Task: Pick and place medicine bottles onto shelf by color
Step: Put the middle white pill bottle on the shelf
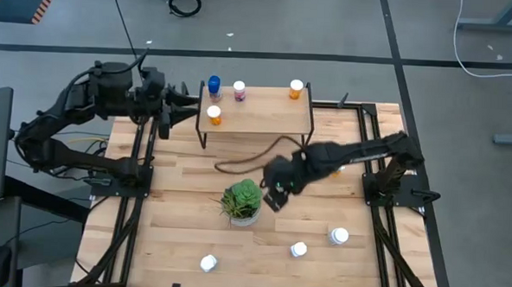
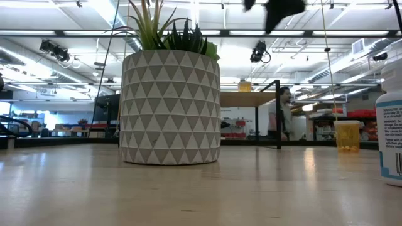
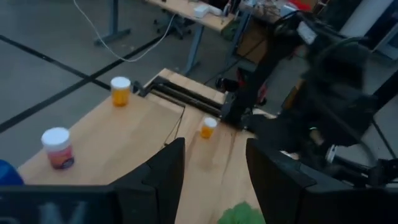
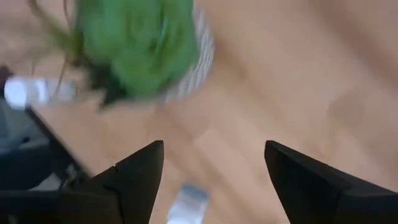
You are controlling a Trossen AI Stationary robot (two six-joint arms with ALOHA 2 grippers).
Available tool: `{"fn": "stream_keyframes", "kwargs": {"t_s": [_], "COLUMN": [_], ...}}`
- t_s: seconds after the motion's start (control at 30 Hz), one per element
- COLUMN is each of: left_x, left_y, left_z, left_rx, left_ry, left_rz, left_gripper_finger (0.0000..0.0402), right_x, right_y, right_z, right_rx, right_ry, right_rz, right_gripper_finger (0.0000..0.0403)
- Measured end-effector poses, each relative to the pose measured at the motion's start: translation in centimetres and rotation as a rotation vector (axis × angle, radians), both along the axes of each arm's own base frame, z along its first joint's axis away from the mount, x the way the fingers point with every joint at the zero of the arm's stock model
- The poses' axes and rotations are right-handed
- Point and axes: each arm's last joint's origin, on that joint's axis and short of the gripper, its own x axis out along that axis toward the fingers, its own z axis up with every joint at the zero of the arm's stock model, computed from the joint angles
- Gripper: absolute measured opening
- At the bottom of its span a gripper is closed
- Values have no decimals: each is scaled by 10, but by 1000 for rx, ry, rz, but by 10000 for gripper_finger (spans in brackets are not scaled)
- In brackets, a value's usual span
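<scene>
We see four bottles on the shelf (image 1: 266,112); a potted plant (image 1: 241,200) sits below. Our left pincer (image 3: 214,174) and right pincer (image 4: 214,165) both hang released, empty.

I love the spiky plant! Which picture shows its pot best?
The low view: the pot stands close up, covered in triangles. The high view shows mostly leaves from above, the right wrist view a blurred rim, the left wrist view only a leaf tip.
</scene>
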Motion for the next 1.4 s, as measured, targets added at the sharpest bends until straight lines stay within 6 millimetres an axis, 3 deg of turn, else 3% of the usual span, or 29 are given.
{"fn": "stream_keyframes", "kwargs": {"t_s": [0.27,0.5,0.83,1.0,1.4], "left_x": [-5,-4,-4,-4,-4], "left_y": [-1,-1,-2,-2,-2], "left_z": [-1,-1,-1,-1,-1], "left_rx": [8,6,-16,-35,-17], "left_ry": [18,16,13,8,13], "left_rz": [-2,-1,-43,-37,-42], "left_gripper_finger": [183,183,188,183,187], "right_x": [-27,-56,-62,-54,-51], "right_y": [82,126,128,125,114], "right_z": [-8,-50,-90,-109,-122], "right_rx": [115,154,213,305,321], "right_ry": [27,145,238,225,250], "right_rz": [-175,-459,-660,-677,-736], "right_gripper_finger": [326,337,337,337,337]}}
